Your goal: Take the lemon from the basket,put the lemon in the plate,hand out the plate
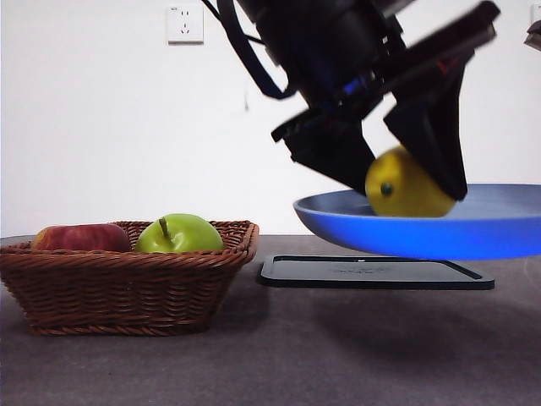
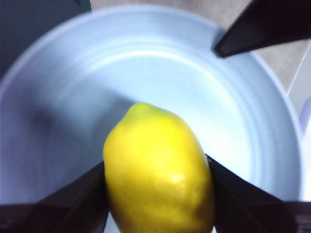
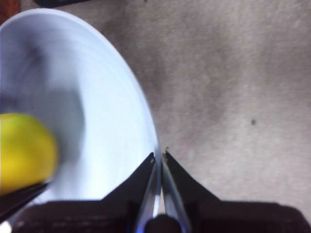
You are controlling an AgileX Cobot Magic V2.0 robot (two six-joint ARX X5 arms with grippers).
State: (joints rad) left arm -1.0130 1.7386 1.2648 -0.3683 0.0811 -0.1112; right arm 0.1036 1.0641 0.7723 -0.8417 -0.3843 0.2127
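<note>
Your left hand [image 1: 397,173] is squeezing the lemon [image 1: 407,184] between its two jaws, right over the middle of the light-blue plate [image 1: 507,222], with the lemon's long way pointing out from the hand across the plate and its bottom at the plate's floor or just above it. Your right hand [image 3: 158,160] is pinched shut on the plate's rim and holds it up above the worktop [image 1: 270,355] and the black tray [image 1: 372,272]. I think you only need to let go; the basket [image 1: 127,288] is well off to the side.

Bright, even light; soft shadows beneath the plate [image 1: 439,233]; wrist views blurred.
</note>
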